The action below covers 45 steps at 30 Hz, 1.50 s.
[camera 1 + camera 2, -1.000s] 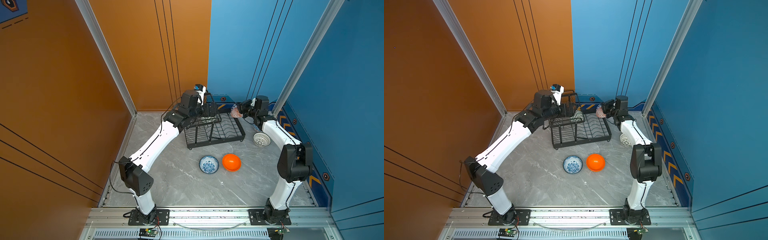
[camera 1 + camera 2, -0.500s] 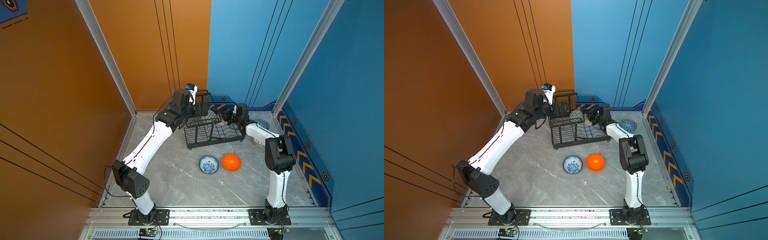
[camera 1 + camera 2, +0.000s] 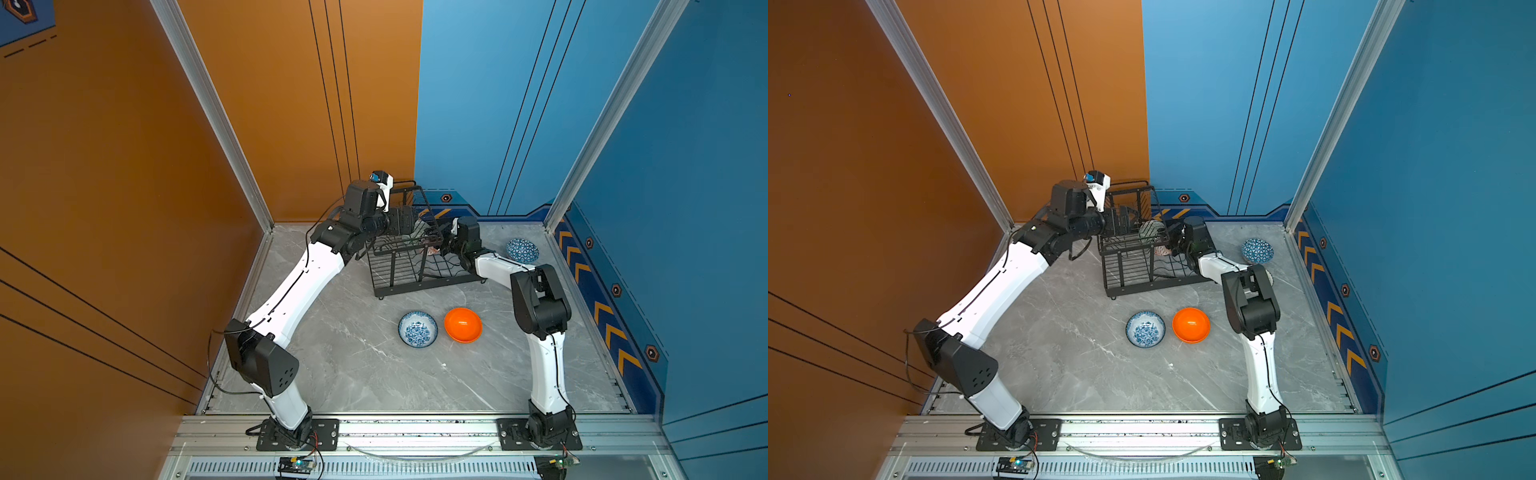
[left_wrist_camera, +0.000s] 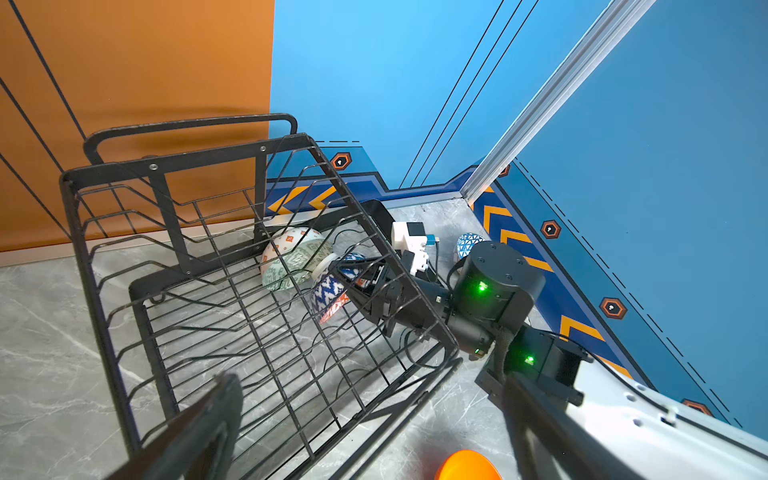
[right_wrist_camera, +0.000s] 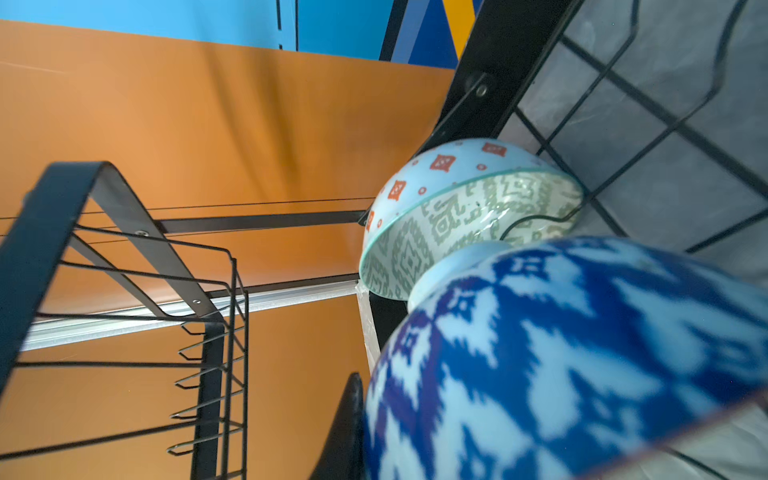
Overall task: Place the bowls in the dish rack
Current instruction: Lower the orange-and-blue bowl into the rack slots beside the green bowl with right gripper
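Observation:
The black wire dish rack (image 3: 415, 272) (image 3: 1133, 270) (image 4: 166, 166) stands at the back of the floor. A pale green patterned bowl (image 3: 1150, 230) (image 4: 291, 262) (image 5: 469, 216) leans on edge in its lower tray. My right gripper (image 3: 436, 246) (image 3: 1168, 246) reaches into the tray, shut on a bowl with a blue-white outside and an orange-patterned rim (image 4: 332, 293) (image 5: 561, 353), just beside the green one. Over the rack's raised tier my left gripper (image 3: 409, 220) (image 3: 1125, 217) (image 4: 370, 386) is open and empty.
A blue-white floral bowl (image 3: 417, 329) (image 3: 1145, 329) and a plain orange bowl (image 3: 463, 325) (image 3: 1190, 325) sit in front of the rack. A blue-white triangle bowl (image 3: 522, 250) (image 3: 1257, 251) lies near the right wall. The rack's handle (image 4: 187, 126) faces the orange wall.
My right gripper has carried its bowl leftward from beyond the rack's far right end into the lower tray. The left gripper has drawn back slightly over the upper tier.

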{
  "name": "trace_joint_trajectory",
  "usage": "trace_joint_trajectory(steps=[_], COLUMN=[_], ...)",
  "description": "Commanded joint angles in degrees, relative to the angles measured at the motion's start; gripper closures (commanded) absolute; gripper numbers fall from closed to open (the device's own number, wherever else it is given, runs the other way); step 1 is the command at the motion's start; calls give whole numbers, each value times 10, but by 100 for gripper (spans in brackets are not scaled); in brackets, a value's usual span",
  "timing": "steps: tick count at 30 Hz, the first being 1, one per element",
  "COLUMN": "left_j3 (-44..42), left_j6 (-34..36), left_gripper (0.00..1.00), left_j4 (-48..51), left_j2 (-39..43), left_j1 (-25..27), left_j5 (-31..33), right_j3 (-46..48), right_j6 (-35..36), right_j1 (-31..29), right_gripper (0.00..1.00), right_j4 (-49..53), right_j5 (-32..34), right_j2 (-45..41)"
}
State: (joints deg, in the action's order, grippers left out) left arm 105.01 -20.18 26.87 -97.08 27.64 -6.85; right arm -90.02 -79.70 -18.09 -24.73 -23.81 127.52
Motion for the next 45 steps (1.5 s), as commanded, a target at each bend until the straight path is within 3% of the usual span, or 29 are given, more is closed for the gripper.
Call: trace_joint_trajectory(steps=[1, 20, 29, 36, 45], left_j3=[-4, -31, -35, -38, -44], left_j6=[-5, -10, -13, -17, -19], left_gripper=[2, 2, 2, 2, 2], left_j4=[11, 11, 11, 10, 9], left_j2=[16, 29, 29, 28, 30], left_j1=[-7, -14, -16, -17, -17], left_j5=[-16, -24, -24, -23, -23], right_j3=[-36, -87, -64, -22, 4], right_j6=[-8, -30, -36, -90, -95], right_j1=[-6, -29, -29, -36, -41], right_gripper=[100, 100, 100, 100, 100], right_j4=[-56, -88, -94, -142, -114], right_j5=[4, 10, 14, 40, 59], right_j2=[6, 71, 66, 66, 41])
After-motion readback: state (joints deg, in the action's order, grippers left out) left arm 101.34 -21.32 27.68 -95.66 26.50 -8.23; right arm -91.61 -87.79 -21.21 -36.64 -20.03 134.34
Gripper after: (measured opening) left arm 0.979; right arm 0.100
